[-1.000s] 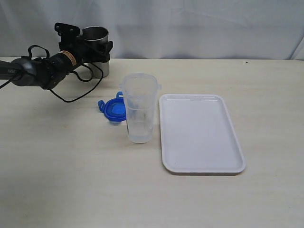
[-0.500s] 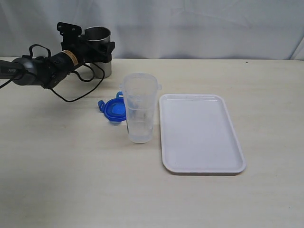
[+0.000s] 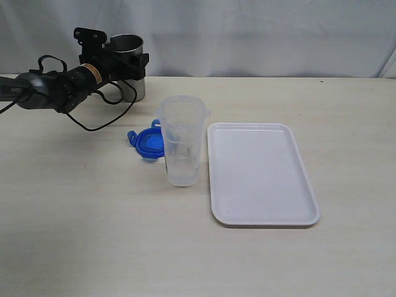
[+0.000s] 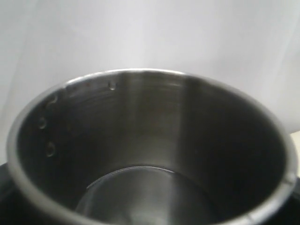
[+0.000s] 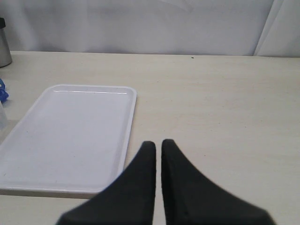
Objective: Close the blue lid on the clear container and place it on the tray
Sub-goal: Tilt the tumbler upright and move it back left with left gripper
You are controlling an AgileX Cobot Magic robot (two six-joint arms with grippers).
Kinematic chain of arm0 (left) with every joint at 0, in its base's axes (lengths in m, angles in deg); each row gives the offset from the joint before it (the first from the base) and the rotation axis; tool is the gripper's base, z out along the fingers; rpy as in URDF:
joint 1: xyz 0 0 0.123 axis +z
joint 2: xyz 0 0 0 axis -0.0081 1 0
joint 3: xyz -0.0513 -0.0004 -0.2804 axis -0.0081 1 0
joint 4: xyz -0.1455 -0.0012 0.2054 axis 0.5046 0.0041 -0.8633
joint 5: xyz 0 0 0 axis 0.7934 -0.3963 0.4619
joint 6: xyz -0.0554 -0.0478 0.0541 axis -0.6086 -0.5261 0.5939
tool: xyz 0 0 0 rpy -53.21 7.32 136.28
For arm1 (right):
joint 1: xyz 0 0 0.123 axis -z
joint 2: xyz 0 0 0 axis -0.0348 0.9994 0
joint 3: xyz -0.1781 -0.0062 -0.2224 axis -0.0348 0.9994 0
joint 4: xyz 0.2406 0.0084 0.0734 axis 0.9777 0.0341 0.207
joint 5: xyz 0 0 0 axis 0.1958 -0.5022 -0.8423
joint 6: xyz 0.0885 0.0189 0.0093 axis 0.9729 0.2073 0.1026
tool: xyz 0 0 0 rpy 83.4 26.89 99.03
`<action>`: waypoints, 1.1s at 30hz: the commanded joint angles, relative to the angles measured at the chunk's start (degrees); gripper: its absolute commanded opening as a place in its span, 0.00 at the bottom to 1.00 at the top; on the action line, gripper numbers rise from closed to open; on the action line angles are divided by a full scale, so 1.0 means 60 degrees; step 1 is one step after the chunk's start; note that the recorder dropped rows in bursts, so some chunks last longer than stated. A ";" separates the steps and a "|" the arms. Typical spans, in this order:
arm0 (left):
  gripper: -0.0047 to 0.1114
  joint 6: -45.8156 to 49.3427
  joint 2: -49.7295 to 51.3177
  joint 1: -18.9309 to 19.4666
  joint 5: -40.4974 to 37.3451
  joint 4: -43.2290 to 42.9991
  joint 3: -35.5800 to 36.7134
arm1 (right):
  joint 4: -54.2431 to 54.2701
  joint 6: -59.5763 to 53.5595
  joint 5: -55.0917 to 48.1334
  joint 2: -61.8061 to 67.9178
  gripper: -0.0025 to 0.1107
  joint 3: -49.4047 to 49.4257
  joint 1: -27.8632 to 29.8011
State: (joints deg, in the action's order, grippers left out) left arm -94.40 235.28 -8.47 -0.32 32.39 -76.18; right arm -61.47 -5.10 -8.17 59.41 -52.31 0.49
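The clear container (image 3: 182, 142) stands upright and uncovered in the middle of the table. The blue lid (image 3: 147, 142) lies flat on the table just behind it on its left, touching or nearly touching it. The white tray (image 3: 263, 173) lies bare to the container's right and shows again in the right wrist view (image 5: 70, 131). My left gripper (image 3: 131, 65) is at the back left, its fingers clasped round a grey steel cup (image 3: 128, 46), whose inside (image 4: 150, 140) fills the left wrist view. My right gripper (image 5: 158, 143) is shut and empty, hovering over the table beside the tray's near corner.
The left arm (image 3: 49, 90) and its looping black cable (image 3: 102, 120) stretch over the back left of the table. A white curtain (image 3: 260, 37) closes off the back. A sliver of the blue lid (image 5: 2, 91) shows at the edge of the right wrist view.
The left gripper and the steel cup have hardly moved. The container, lid and tray have not moved.
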 commanded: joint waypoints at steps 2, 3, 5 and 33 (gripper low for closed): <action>0.61 -0.0205 -0.0047 -0.0058 -0.0475 -0.0016 -0.0013 | -0.0020 0.0000 0.0011 -0.0056 0.06 0.0031 0.0003; 0.61 -0.0205 -0.0047 -0.0058 -0.0475 -0.0016 -0.0013 | -0.0020 0.0000 0.0011 -0.0056 0.06 0.0031 0.0003; 0.65 -0.0266 -0.0047 -0.0077 -0.0475 -0.0016 -0.0013 | -0.0020 0.0000 0.0011 -0.0056 0.06 0.0031 0.0003; 0.83 -0.0775 -0.0067 -0.0236 -0.0914 -0.1036 0.0006 | -0.0020 0.0000 0.0011 -0.0056 0.06 0.0031 0.0003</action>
State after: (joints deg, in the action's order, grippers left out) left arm -97.45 235.35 -9.79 -5.51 27.06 -76.18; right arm -61.47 -5.10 -8.17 59.41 -52.31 0.49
